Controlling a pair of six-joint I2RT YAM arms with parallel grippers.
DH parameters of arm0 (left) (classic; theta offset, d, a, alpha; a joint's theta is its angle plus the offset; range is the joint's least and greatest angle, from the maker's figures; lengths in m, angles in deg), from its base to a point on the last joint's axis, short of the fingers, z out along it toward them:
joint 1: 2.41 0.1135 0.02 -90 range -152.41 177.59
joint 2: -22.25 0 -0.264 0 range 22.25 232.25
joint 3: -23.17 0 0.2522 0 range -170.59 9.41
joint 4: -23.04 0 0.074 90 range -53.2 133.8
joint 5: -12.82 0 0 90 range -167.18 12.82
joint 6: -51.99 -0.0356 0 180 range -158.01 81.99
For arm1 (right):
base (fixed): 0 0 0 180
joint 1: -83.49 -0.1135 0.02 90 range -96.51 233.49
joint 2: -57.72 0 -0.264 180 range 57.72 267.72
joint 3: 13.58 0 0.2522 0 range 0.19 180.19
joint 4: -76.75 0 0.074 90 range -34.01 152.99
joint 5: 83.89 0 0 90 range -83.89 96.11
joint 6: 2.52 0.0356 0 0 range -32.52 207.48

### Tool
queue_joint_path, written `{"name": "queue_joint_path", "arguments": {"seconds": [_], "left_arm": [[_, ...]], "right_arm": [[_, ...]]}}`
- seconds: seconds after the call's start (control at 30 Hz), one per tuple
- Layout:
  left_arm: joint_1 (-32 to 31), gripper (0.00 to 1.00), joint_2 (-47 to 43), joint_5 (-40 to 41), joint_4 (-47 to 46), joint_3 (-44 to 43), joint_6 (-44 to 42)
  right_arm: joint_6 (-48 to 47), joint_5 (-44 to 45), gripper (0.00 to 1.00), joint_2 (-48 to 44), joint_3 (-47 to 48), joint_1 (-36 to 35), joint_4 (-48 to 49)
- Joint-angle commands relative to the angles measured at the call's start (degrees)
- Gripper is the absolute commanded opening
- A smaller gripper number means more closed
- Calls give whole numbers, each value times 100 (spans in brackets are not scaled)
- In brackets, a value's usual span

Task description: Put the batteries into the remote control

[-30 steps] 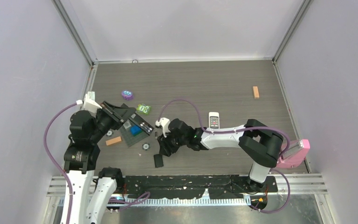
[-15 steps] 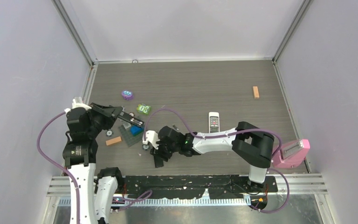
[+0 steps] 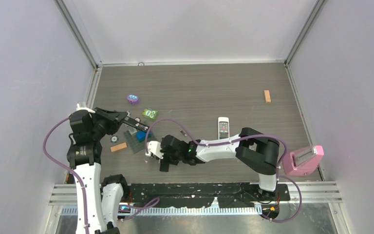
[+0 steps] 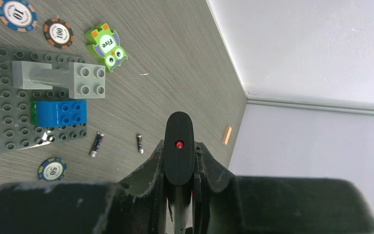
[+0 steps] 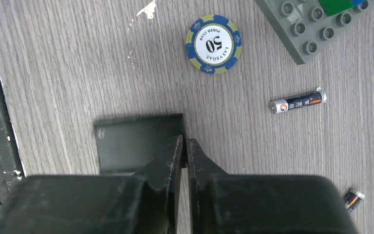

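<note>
Top view: left pincer point(image 3: 128, 120) clenched on the black remote point(image 3: 139, 125). Left wrist: 2 batteries point(image 4: 96, 144) lie on the table point(image 4: 185, 63), at 9 o'clock of the remote's tip. Right wrist: right pincer point(image 5: 185, 141) nearly closed at a dark cover point(image 5: 136, 141), grip unclear; 1 battery point(image 5: 298, 101) at 2 o'clock.

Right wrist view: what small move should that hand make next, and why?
Probably close on the dark cover and lift it: the right hand sits nearly closed by the dark flat piece, and the left hand holds the black remote.
</note>
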Motion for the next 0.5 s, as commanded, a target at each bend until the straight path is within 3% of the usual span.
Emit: {"name": "queue_joint_path", "arguments": {"seconds": [0.0,0.17,0.47], "left_arm": [[45,0,47,-386,-431,70,-69],[54,0,103,-700,-590,172,-81],[-115,0,465,-2031,-1313,603,393]], "right_arm": [[-260,597,9,-103,23,-166,65],[-147,912,5,-597,-161,-229,269],[-74,1700,5,-3201,-779,-225,292]]}}
